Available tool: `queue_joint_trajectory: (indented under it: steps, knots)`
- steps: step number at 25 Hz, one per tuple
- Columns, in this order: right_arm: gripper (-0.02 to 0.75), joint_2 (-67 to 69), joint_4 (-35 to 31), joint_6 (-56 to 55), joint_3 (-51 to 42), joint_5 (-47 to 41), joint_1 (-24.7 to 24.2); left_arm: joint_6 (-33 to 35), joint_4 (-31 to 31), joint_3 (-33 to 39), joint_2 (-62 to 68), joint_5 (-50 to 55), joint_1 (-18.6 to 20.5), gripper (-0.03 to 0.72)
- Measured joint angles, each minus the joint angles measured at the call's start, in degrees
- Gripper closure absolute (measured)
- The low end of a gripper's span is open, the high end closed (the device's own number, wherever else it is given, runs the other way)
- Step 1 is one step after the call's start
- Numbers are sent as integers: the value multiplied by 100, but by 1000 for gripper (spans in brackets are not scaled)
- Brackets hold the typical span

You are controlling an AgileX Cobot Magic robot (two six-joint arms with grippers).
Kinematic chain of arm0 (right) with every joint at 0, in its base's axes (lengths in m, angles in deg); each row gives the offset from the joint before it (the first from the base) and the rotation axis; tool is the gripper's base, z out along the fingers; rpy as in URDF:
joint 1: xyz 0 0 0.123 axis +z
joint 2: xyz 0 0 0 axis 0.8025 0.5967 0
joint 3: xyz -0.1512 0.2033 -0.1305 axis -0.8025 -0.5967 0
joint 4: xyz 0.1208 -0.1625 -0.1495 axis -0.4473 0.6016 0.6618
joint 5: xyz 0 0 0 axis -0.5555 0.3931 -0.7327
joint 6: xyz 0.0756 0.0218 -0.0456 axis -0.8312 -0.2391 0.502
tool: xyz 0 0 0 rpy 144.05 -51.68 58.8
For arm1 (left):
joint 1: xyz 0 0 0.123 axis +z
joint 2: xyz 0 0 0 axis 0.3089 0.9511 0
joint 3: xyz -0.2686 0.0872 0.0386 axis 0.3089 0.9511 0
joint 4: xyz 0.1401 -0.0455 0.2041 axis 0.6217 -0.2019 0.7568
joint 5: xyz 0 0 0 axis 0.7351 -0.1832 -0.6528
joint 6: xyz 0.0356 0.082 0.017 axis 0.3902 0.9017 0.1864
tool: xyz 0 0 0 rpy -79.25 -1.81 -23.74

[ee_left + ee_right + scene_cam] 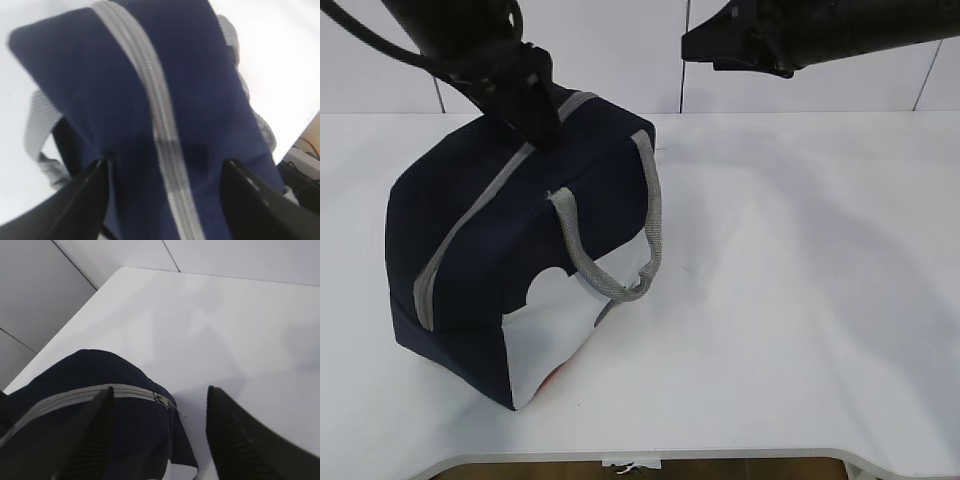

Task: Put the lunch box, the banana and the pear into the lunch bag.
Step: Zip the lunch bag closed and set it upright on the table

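The navy lunch bag (490, 230) stands on the white table, left of centre, and its grey zipper (470, 225) runs shut along the top. My left gripper (542, 135) hovers over the bag's far top end. In the left wrist view it (165, 162) is open, one finger on each side of the zipper (150, 90), with nothing held. My right gripper (688, 45) hangs high at the back, open and empty. In the right wrist view it (159, 390) looks down on the zipper pull (164, 400) at the bag's end. The lunch box, banana and pear are out of view.
Two grey handles (652, 200) hang down the bag's sides. The table's front edge (720, 455) runs along the bottom of the exterior view. A tiled wall (620, 60) stands behind the table.
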Motion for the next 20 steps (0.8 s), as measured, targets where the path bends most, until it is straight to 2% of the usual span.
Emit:
queue_joint_trajectory:
  steps: [10, 17, 20]
  knots:
    - [282, 0, 0, 242, 0, 72, -23, -120, 132, -149, -422, 33, 0, 153]
    - [283, 0, 0, 1466, 0, 72, -23, -145, 64, -149, -593, 37, 0, 153]
    - [283, 0, 0, 1606, 0, 145, -23, -246, 54, -149, -678, 46, 0, 157]
